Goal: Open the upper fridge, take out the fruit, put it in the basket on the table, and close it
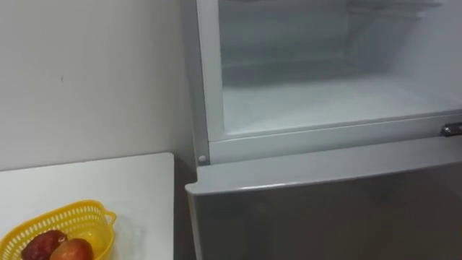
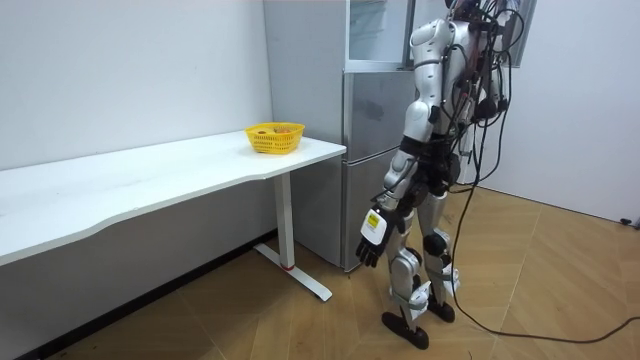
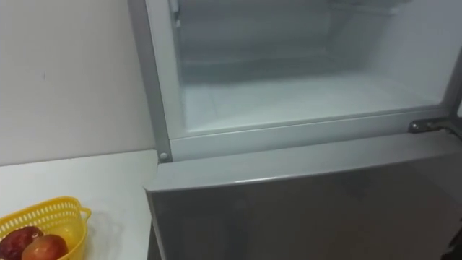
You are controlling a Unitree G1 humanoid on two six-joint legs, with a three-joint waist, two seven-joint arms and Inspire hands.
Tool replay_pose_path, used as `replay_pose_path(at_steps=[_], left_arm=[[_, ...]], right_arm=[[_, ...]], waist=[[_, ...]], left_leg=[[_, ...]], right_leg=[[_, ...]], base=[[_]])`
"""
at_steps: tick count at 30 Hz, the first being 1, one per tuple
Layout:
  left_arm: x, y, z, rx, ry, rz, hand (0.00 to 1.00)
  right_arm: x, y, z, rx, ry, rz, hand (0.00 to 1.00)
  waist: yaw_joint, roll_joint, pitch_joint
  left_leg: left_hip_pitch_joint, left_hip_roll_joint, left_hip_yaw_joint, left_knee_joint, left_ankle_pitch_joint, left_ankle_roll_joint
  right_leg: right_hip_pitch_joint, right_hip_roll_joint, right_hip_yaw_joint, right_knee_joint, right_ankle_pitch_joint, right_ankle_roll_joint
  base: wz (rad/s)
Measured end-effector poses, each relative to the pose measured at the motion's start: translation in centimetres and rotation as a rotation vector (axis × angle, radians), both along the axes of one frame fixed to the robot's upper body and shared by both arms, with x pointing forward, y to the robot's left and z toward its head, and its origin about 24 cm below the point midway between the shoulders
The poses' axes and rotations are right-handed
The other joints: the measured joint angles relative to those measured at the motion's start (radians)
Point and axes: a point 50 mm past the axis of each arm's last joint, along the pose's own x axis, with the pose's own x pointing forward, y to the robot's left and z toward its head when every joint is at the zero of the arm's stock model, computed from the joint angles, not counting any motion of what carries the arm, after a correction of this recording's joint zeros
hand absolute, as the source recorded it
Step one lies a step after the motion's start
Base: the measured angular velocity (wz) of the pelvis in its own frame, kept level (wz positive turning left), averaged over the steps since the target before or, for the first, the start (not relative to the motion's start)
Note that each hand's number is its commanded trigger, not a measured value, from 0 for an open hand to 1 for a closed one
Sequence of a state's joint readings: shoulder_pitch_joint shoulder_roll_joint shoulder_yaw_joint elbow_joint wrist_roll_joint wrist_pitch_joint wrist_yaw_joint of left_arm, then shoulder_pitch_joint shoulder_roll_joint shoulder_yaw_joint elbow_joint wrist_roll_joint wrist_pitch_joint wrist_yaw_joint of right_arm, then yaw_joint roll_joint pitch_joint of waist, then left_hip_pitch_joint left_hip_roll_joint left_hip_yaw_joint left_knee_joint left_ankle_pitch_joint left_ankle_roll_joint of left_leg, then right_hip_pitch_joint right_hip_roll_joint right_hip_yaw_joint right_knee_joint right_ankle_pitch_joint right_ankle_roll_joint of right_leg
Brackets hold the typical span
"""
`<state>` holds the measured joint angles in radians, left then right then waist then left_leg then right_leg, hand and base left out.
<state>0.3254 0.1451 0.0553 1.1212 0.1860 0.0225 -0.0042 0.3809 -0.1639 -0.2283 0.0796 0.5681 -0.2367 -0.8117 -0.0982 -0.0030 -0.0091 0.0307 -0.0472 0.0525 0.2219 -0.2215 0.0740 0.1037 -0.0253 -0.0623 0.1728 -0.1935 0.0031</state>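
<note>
Two fruits lie in the basket on the table, left of the fridge. Its upper compartment stands open ahead, shelf bare. The left hand hangs by the thigh, fingers relaxed and holding nothing, so any reach goes up and forward.

Smooth white plastic with a faint gloss inside the upper fridge compartment. Brushed-looking grey metal on the lower door, satin sheen. Bright bare metal at the hinge. Smooth, matt white on the table top. Yellow moulded plastic lattice for the basket, shiny red skin on the fruit. Matt paint on the wall. Lightly glossy wood parquet for the floor.
</note>
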Motion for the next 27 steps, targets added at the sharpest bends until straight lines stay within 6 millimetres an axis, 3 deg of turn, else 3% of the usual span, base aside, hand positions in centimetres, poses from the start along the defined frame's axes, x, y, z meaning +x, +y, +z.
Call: replay_pose_path(at_steps=[4,11,19,27], left_arm=[[-0.5,0.1,0.1,0.0,0.005,0.029,0.0],[-0.8,1.0,0.3,0.014,0.0,0.031,0.0],[-0.5,1.4,0.5,0.034,-0.03,0.048,0.0],[0.0,2.1,0.7,0.05,-0.059,0.068,0.0]], right_arm=[[-0.9,0.0,-1.6,0.099,0.033,-0.043,0.0],[-1.0,-0.8,-1.1,0.127,-0.015,-0.166,0.0],[-1.9,-3.6,2.1,0.057,-0.141,-0.419,0.0],[-2.4,-5.6,6.3,-0.035,-0.347,-0.576,0.0]], waist=[[-0.004,0.001,0.0009],[-0.008,-0.005,0.0033],[-0.014,-0.016,0.0007],[-0.038,-0.043,0.0017]], left_leg=[[0.001,-0.001,-0.004,0.0,0.0,0.0],[-0.004,-0.01,-0.009,0.004,0.0,0.0],[-0.009,-0.016,-0.016,-0.003,0.001,0.002],[-0.024,-0.017,-0.036,0.0,0.001,0.002]], right_leg=[[0.0,0.0,0.004,0.0,0.0,0.0],[-0.003,-0.001,0.003,-0.005,-0.008,0.004],[-0.014,-0.005,0.0,0.0,-0.014,0.005],[-0.021,-0.006,-0.02,0.015,-0.015,0.003]], base=[[-0.01],[0.02],[0.02],[0.08]])
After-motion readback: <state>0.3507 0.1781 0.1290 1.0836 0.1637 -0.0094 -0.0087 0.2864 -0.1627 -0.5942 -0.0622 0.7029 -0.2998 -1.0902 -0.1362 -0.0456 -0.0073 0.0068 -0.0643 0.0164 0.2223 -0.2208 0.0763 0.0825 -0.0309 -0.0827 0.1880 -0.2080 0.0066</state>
